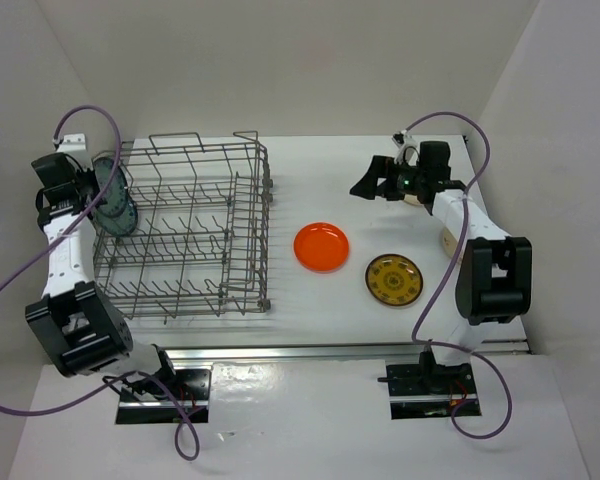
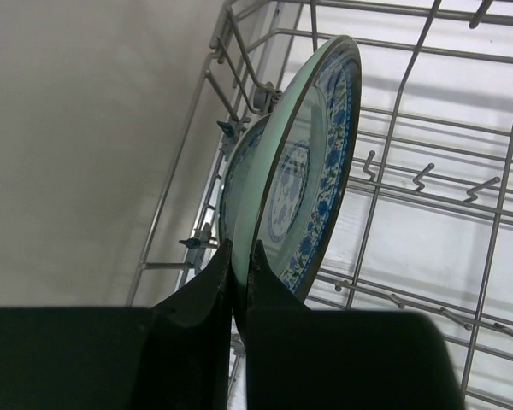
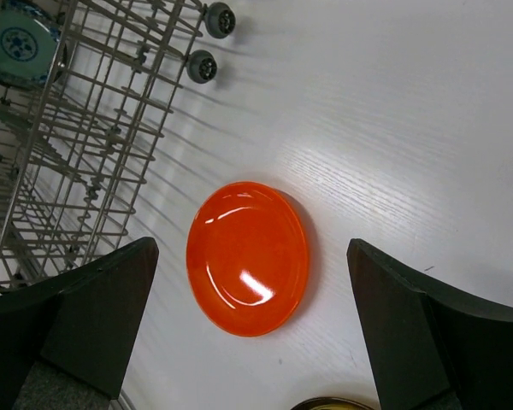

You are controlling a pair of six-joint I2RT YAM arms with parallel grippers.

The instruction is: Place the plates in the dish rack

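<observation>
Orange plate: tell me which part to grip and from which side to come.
Grip the rim. The orange plate lies flat and face up on the table, so only its raised edge offers a hold. Come down from above with the right gripper, probably on the side away from the rack, its fingers straddling the rim.

Dish rack (image 1: 185,235): 1
Plates in view: 6
Blue-green patterned plates: 2, the front plate (image 2: 312,179) and the rear plate (image 2: 238,166)
Orange plate (image 1: 321,247): 1
Yellow-brown patterned plate (image 1: 393,278): 1
Plates on edge at the rack's left end: 2, both blue-green
Plates lying flat on the table (image 1: 310,170): 4, the orange, the yellow-brown and two beige ones
Arms: 2, the left arm (image 1: 65,260) and the right arm (image 1: 470,225)
Grippers: 2, the left gripper (image 2: 242,252) and the right gripper (image 1: 370,180)
Rack wheels in the right wrist view: 2, the upper wheel (image 3: 220,18) and the lower wheel (image 3: 203,65)
Purple cables: 2, the left cable (image 1: 90,112) and the right cable (image 1: 485,150)
</observation>
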